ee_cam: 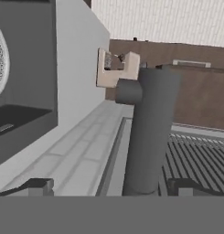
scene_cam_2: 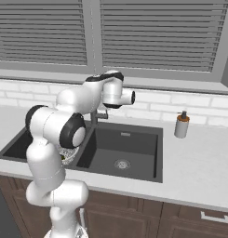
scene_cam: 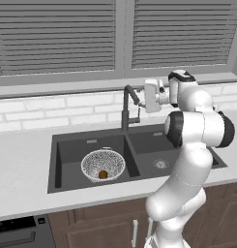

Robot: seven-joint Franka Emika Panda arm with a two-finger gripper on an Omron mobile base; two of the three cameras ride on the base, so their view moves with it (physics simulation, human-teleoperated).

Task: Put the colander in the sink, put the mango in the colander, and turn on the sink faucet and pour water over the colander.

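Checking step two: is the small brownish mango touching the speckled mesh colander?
Touching. In the left base view the small brownish mango rests on the bottom of the speckled mesh colander, no gap beneath it.

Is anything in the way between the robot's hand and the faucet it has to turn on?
Nothing visible blocks it. The open gripper sits right beside the top of the sink faucet, and in the hand view the faucet's dark post rises between the fingertips. The small side lever lies lower, uncovered.
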